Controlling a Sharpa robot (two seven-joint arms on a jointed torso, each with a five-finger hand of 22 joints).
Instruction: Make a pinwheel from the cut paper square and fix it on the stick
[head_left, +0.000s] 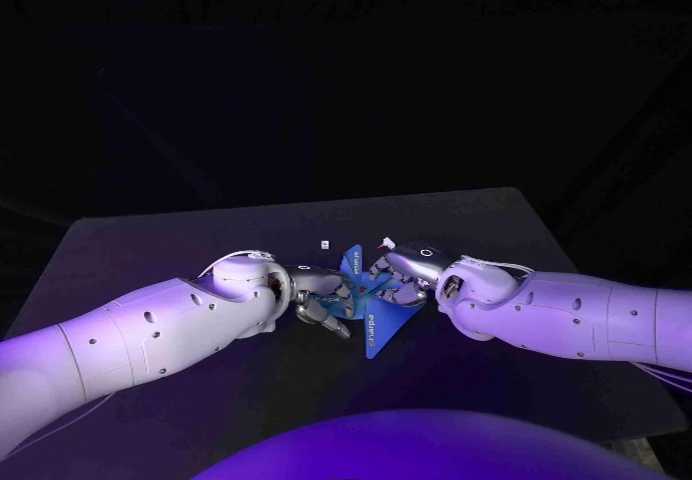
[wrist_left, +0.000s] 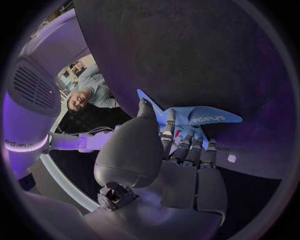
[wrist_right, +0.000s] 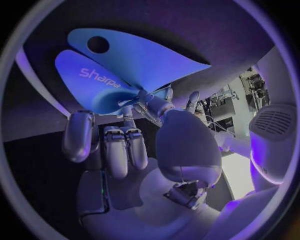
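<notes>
The blue paper square (head_left: 369, 300), printed "sharpa", is lifted just above the black table (head_left: 173, 250) between my two hands, with several of its flaps curled toward the middle. My left hand (head_left: 312, 298) grips it from the left, thumb and fingertips (wrist_left: 170, 131) on the blue paper (wrist_left: 203, 117). A small red bit (wrist_left: 177, 134) sits between those fingers; I cannot tell what it is. My right hand (head_left: 410, 270) holds the paper from the right. Its fingertips (wrist_right: 128, 131) pinch where the flaps of the paper (wrist_right: 125, 65) meet, and one free corner has a punched hole (wrist_right: 98, 45).
One small white piece lies on the table just behind the hands. The same white piece (wrist_left: 232, 158) lies on the dark tabletop in the left wrist view. The table's far edge (head_left: 303, 205) runs behind it.
</notes>
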